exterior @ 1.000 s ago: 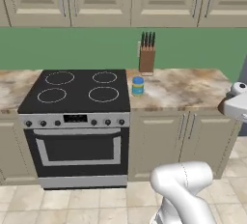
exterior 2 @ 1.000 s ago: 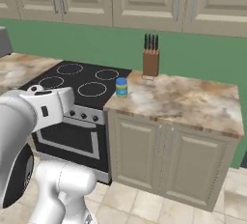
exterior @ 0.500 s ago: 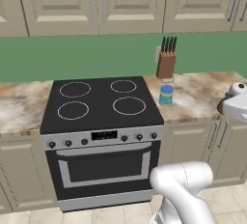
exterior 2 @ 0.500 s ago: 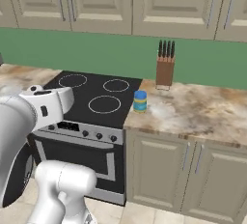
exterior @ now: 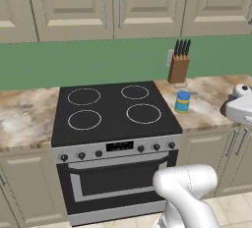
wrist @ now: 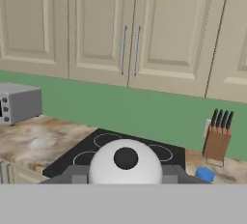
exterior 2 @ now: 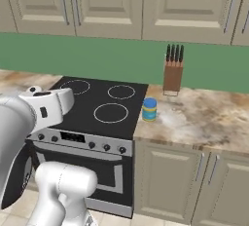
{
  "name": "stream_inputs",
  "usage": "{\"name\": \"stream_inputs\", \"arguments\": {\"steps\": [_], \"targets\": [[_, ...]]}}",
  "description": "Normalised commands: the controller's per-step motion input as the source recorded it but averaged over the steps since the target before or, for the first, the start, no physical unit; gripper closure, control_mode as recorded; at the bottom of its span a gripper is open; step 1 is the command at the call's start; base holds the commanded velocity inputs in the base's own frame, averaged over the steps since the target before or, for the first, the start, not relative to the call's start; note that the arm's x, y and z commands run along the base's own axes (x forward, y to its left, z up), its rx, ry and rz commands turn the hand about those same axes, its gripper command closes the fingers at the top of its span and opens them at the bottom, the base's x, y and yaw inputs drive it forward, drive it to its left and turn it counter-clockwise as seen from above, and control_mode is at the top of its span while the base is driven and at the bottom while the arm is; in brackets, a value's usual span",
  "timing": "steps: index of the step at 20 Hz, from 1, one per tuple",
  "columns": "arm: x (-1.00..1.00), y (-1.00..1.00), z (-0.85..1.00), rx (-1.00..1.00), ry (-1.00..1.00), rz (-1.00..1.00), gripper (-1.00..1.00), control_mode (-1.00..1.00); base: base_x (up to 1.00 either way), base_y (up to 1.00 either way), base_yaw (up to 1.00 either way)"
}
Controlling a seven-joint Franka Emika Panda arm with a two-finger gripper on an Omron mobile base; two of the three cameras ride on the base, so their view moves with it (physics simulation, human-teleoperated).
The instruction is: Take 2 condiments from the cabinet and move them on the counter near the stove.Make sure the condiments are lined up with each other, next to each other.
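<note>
Blue jar (exterior: 182,101) with the yellow band stands upright on the counter (exterior: 209,105) just right of the stove (exterior: 115,114), in front of the knife block (exterior: 178,65) and apart from it. Right base view agrees: jar (exterior 2: 149,109) close to the cooktop edge, block (exterior 2: 172,72) behind it by the green wall. Hand view catches its blue lid (wrist: 205,174) low right, below the block.

Fingers are closed around the shaker, with its white top visible between them. Arm is tucked back at the base, well away from the counter.

The small brown shaker isn't on the counter, so that half of the job looks undone.

Handling guess: the jar is squat, rigid, probably light, stable on its base and hard to tip. Smooth round wall could slip; grip mid-body across the yellow band, not the lid. The shaker will be smaller and easier to knock over; keep hold of it around the body, fingers level, and set it down just beside the jar in line.
</note>
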Motion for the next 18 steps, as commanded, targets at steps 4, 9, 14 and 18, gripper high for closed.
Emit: {"name": "stream_inputs", "arguments": {"steps": [4, 9, 14, 18], "targets": [[0.00, 0.00, 0.00, 0.00, 0.00, 0.00, 1.00, 1.00, 0.09, -0.05, -0.02], [0.00, 0.00, 0.00, 0.00, 0.00, 0.00, 1.00, 1.00, 0.20, -0.05, -0.03], [0.00, 0.00, 0.00, 0.00, 0.00, 0.00, 1.00, 1.00, 0.47, -0.16, -0.04], [0.00, 0.00, 0.00, 0.00, 0.00, 0.00, 1.00, 1.00, 0.67, -0.01, -0.03]]}}
